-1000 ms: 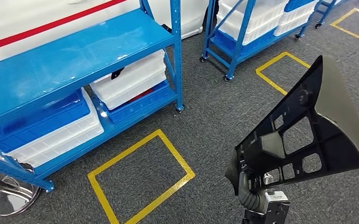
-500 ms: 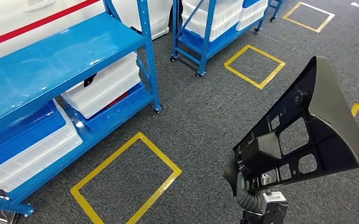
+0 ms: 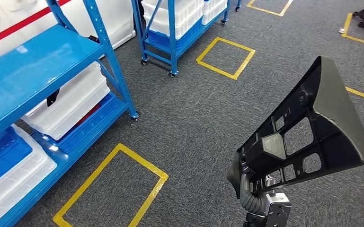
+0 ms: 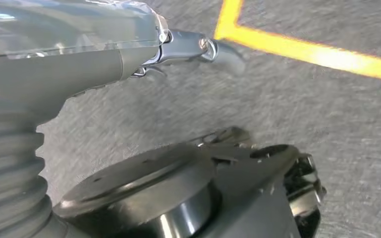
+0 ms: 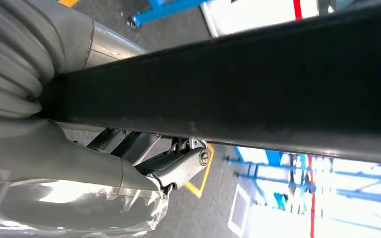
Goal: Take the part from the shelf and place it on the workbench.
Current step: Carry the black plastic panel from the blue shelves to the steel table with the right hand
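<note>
The right hand (image 3: 252,182) held the black plastic part (image 3: 307,137) up above the grey carpet floor (image 3: 194,113), well apart from the shelving. The part was a flat, triangular panel with ribs and several cut-out windows, its wide end raised and tilted away to the right and its narrow end down at the hand. In the right wrist view the fingers (image 5: 178,166) were closed around the part's dark edge (image 5: 257,94), which crossed the picture as a thick black bar.

The left hand (image 4: 129,54) hung over the carpet beside a strip of yellow floor tape (image 4: 317,52). Its thumb (image 4: 198,47) stuck out straight with nothing against it; whether the other fingers were spread or curled cannot be told.

To the left stood a blue shelf (image 3: 38,71) with a bare glossy upper deck. On its lower level sat a white plastic bin (image 3: 68,106), with something dark showing at its rim, resting over a blue tray (image 3: 92,125). Nearer the camera on the same level lay another white bin (image 3: 9,182) with a blue bin (image 3: 0,161) nested in it. What these held could not be made out.

Farther back a wheeled blue rack (image 3: 170,33) carried stacked white bins (image 3: 177,14) above a blue one. Yellow taped rectangles (image 3: 111,189) marked the floor in front of each unit.
</note>
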Controlling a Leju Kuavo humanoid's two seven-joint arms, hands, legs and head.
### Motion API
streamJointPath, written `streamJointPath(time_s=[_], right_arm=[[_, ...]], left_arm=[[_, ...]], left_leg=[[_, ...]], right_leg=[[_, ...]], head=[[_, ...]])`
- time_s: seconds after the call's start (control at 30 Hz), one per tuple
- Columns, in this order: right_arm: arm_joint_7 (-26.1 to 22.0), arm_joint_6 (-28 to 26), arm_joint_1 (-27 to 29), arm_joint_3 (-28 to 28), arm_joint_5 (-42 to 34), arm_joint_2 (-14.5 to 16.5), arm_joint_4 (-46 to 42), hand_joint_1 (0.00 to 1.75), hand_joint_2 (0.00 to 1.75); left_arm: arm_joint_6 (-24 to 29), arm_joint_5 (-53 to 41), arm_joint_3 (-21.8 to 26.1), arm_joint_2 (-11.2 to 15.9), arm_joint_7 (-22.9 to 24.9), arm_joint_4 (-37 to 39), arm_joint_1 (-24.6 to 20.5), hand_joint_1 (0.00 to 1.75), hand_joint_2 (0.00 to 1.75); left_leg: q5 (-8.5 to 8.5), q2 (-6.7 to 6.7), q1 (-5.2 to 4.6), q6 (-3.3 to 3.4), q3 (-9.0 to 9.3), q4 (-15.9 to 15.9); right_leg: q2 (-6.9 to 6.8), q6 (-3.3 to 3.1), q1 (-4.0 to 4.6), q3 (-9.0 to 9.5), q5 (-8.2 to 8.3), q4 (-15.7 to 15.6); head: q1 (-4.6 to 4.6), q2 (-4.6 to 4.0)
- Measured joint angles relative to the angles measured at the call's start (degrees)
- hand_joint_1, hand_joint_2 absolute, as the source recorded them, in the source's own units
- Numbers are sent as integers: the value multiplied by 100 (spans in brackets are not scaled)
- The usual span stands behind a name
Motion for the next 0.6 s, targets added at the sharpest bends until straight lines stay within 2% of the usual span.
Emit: streamJointPath(time_s=[0.03,0.07,0.13,0.17,0.2,0.27,0.3,0.37,0.4,0.43,0.47,0.5,0.53,0.57,0.6], right_arm=[[2,0,1,1,0,2,5,175,175],[3,0,1,1,0,3,10,175,175],[3,0,-3,4,0,7,14,175,175],[3,-1,-6,7,0,8,15,175,175],[5,-2,-5,10,0,9,17,175,175],[9,-7,9,14,0,10,20,175,175],[10,-10,20,14,0,10,20,175,175],[9,-19,10,13,0,10,20,175,175],[8,-22,-2,14,0,10,21,175,175],[8,-25,-12,14,0,10,22,175,175],[8,-28,-16,15,0,10,26,175,175],[8,-32,-12,15,0,10,30,175,175],[8,-36,-9,15,0,9,34,175,175],[8,-39,-8,15,0,9,37,175,175],[8,-41,-9,15,1,9,37,175,175]], left_arm=[[5,0,-9,0,2,0,-6,0,175],[8,-4,-22,1,5,0,-10,0,175],[12,-15,-49,3,11,0,15,0,175],[16,-24,-62,3,10,0,22,0,175],[21,-37,-75,4,7,0,24,0,175],[37,-73,-98,2,-16,0,0,0,175],[48,-90,-108,2,-32,0,-9,0,175],[70,-108,-119,2,-60,0,-11,0,175],[82,-111,-126,4,-68,0,-6,0,175],[90,-113,-137,4,-77,0,0,0,175],[97,-116,-149,4,-86,0,4,0,175],[101,-125,-163,3,-99,0,6,0,175],[103,-137,-179,1,-115,0,5,0,175],[105,-154,-195,-1,-130,0,2,0,175],[107,-172,-211,-2,-142,0,-1,0,175]], left_leg=[[166,-14,10,-3,-8,-91],[420,-48,25,-3,82,-385],[835,-286,65,5,346,-1085],[897,-399,72,20,445,-1319],[882,-481,65,39,494,-1428],[839,-430,38,98,529,-1498],[849,-373,34,133,544,-1522],[854,-229,35,211,588,-1577],[843,-150,24,246,610,-1588],[824,-71,7,275,621,-1589],[804,8,-12,296,632,-1586],[781,83,-29,309,650,-1584],[755,155,-43,314,678,-1583],[726,223,-54,314,717,-1584],[692,286,-63,308,760,-1585]], right_leg=[[94,10,0,30,-21,7],[190,26,-3,66,-50,17],[375,81,-12,114,-120,58],[452,116,-18,105,-143,84],[520,155,-28,83,-155,98],[633,236,-61,38,-147,97],[580,269,-71,23,-164,122],[264,311,-52,-143,-335,449],[59,319,-39,-320,-482,783],[-59,325,-31,-545,-629,1173],[-110,328,-31,-753,-724,1518],[-132,322,-31,-887,-721,1705],[-146,306,-26,-913,-607,1682],[-177,278,-12,-817,-400,1433],[-280,232,19,-644,-169,1038]], head=[[0,0],[1,0],[2,0],[1,0],[2,0],[1,0],[3,0],[20,0],[27,0],[35,0],[36,0],[35,0],[36,0],[36,0],[36,0]])
